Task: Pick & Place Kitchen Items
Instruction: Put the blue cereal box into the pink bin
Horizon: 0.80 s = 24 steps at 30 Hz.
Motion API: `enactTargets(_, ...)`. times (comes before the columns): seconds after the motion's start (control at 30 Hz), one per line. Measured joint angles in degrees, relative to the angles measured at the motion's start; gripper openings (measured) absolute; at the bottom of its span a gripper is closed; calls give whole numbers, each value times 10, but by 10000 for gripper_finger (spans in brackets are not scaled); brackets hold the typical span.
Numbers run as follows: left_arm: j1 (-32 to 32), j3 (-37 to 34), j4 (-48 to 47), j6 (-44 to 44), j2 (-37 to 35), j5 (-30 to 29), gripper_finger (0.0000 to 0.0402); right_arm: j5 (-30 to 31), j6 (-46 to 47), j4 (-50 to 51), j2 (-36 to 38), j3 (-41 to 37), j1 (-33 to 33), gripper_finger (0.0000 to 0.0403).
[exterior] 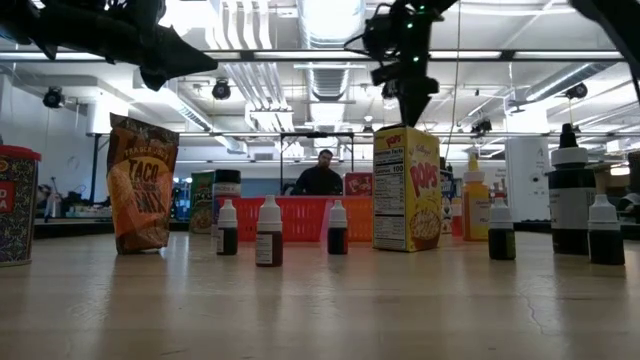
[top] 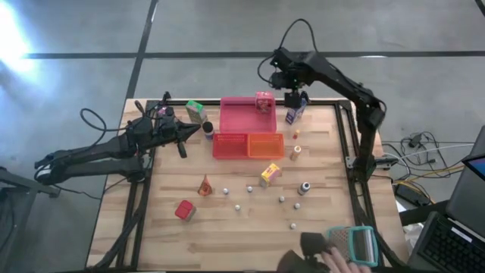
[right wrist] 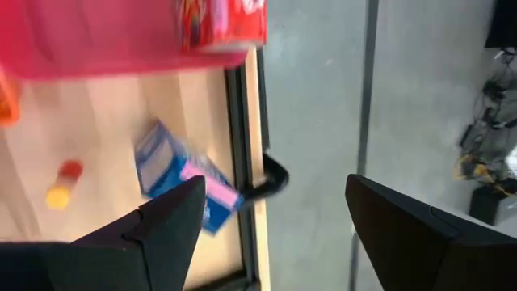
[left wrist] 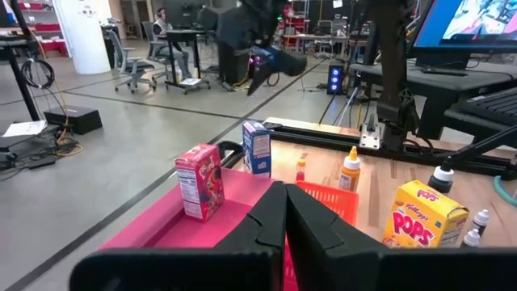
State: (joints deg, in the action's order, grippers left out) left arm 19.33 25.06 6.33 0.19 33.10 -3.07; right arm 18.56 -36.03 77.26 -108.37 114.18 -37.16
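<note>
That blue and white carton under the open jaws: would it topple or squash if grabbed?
The blue carton stands tall and narrow near the table edge, so a sideways nudge would probably tip it. It looks like thin card, likely light, and may dent under a hard squeeze. Flat sides should give the right gripper decent purchase.

Below one of the right gripper's [right wrist: 271, 222] spread fingers [right wrist: 166, 226], a blue-and-pink carton [right wrist: 182, 178] stands near the table's black-framed edge [right wrist: 242, 145], beside a pink tray [right wrist: 89, 36] holding a red-pink carton [right wrist: 218, 20].
</note>
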Motion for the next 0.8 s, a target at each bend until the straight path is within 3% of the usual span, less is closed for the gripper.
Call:
enactTargets(0.17, 0, 0, 0, 0, 0, 0, 10, 28, -24, -1, 45, -73, 0, 269)
enactTargets(0.37, 0, 0, 1, -1, 0, 0, 10, 109, -47, -2, 71, -140, 0, 251)
enactTargets(0.63, 0, 1, 1, -7, 0, 0, 10, 186, -94, -39, 71, -171, 0, 228)
enactTargets(0.8, 0, 1, 1, -7, 0, 0, 10, 192, -109, -96, 71, -178, 0, 216)
